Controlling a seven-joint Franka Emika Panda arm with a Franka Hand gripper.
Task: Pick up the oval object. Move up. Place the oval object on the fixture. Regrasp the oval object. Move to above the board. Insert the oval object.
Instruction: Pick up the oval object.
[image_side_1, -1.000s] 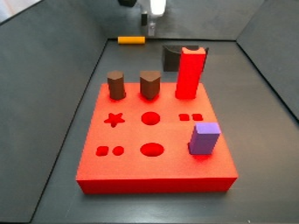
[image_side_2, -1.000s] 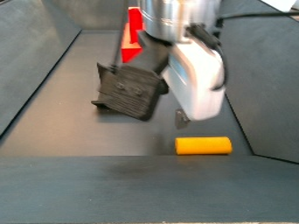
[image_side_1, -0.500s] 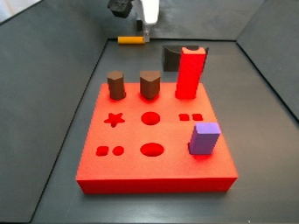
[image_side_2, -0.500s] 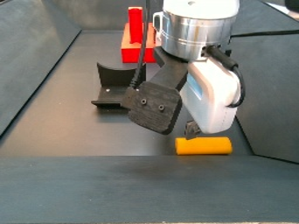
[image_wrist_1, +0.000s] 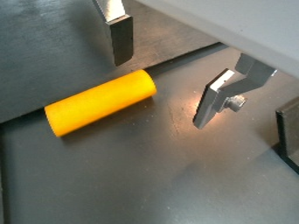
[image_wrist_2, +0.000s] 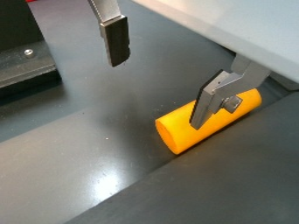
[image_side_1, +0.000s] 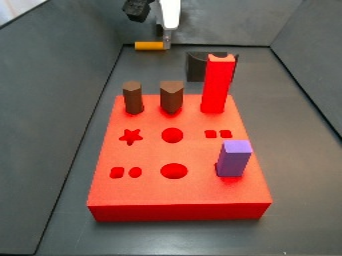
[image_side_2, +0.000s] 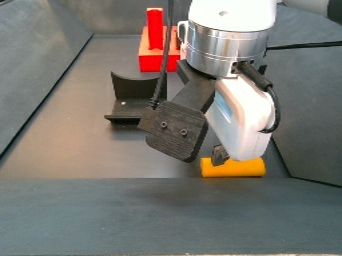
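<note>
The oval object (image_wrist_1: 100, 102) is a yellow-orange peg lying flat on the dark floor, seen in both wrist views (image_wrist_2: 184, 129) and near the far wall in a side view (image_side_1: 150, 45). My gripper (image_wrist_1: 166, 70) hangs just above it, open, with nothing between the fingers (image_wrist_1: 117, 37). In a wrist view the peg's end lies under one finger (image_wrist_2: 218, 98). The gripper body (image_side_2: 221, 150) hides part of the peg (image_side_2: 235, 168). The red board (image_side_1: 174, 185) lies in the middle of the floor. The dark fixture (image_side_2: 134, 96) stands between the board and the peg.
On the board stand two brown pegs (image_side_1: 132, 97) (image_side_1: 171, 96), a tall red block (image_side_1: 218, 82) and a purple block (image_side_1: 234, 158). Sloping grey walls (image_side_1: 67, 90) close in the floor on both sides, and the peg lies close to the end wall.
The gripper has turned about its axis and come down closer to the peg. The peg and the pieces on the board have not moved.
</note>
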